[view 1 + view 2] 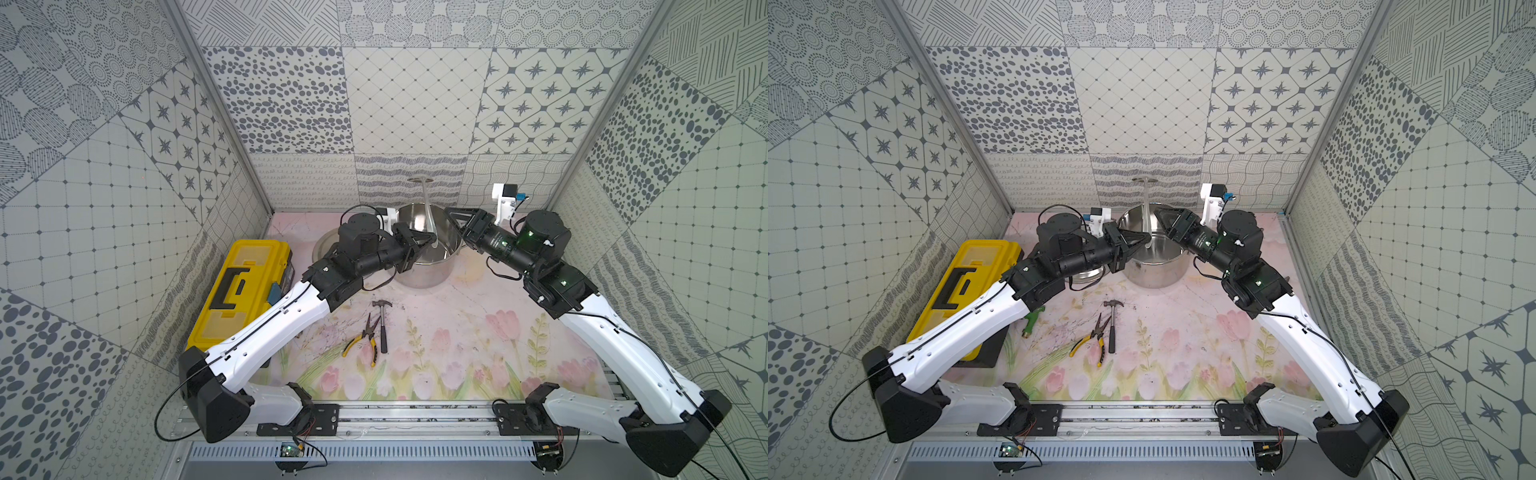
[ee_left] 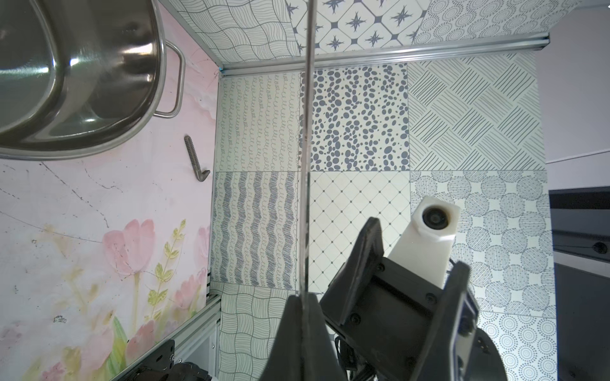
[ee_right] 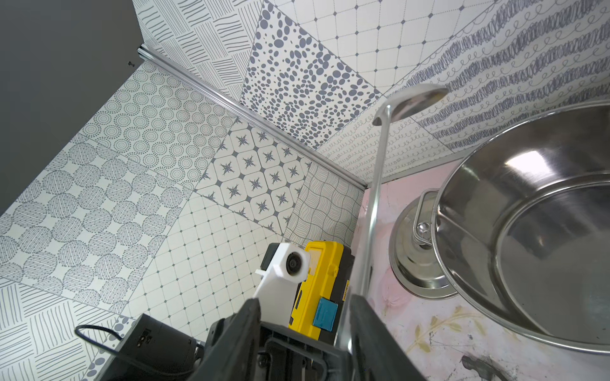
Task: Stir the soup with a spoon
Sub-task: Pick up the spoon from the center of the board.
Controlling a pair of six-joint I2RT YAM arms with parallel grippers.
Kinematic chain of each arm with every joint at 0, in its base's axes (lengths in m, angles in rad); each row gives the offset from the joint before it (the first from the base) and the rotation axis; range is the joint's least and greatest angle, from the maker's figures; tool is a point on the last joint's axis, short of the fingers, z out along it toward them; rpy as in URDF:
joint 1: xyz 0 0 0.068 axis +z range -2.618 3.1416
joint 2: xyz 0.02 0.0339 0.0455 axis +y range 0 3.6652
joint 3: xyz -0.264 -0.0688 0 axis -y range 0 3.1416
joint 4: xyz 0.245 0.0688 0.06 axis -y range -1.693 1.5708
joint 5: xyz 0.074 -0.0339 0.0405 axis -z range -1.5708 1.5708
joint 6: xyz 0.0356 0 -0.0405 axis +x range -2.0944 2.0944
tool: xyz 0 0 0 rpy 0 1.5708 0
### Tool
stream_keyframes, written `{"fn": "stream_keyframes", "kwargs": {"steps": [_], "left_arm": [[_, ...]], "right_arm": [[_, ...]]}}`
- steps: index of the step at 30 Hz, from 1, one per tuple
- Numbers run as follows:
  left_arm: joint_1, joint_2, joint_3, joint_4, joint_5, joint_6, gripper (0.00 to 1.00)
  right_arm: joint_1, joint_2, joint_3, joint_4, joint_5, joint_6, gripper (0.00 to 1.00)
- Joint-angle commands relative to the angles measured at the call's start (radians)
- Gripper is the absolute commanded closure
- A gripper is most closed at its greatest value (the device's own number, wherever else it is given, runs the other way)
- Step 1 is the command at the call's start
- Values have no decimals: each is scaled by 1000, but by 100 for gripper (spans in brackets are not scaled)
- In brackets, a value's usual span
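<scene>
Steel stockpot [image 1: 424, 266] stands at the back of the flowered surface [image 1: 457, 353], and its lid [image 1: 322, 249] lies just beside it on the left arm's side. Left pincer [image 1: 427, 242] is clamped tight on the lower end of the ladle [image 1: 428, 212], holding it nearly upright over the pot with its small bowl at the top, above the rim. Right pincer [image 3: 305, 305] hangs close by with jaws apart, gripping nothing; the handle runs along one finger [image 3: 363, 323], perhaps touching it. Hammer [image 1: 382, 328] and pliers [image 1: 365, 338] lie before the pot.
</scene>
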Motion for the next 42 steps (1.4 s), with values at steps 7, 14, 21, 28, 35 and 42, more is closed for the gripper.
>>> {"fn": "stream_keyframes", "kwargs": {"steps": [7,14,21,28,35,42], "left_arm": [[38,-15,1,183,169,-14,100],[39,-26,-34,195,187,-25,100],[54,-17,-44,224,203,-43,100],[54,-3,-18,228,225,-46,100],[54,-11,-58,241,233,-59,100],[56,-26,-55,160,177,-54,38]], "right_arm": [[2,105,57,25,-33,57,53],[2,132,64,83,-66,96,58],[2,132,57,60,-118,122,66],[3,125,30,63,-130,144,70],[3,136,49,78,-137,150,90],[-18,146,44,78,-171,257,100]]}}
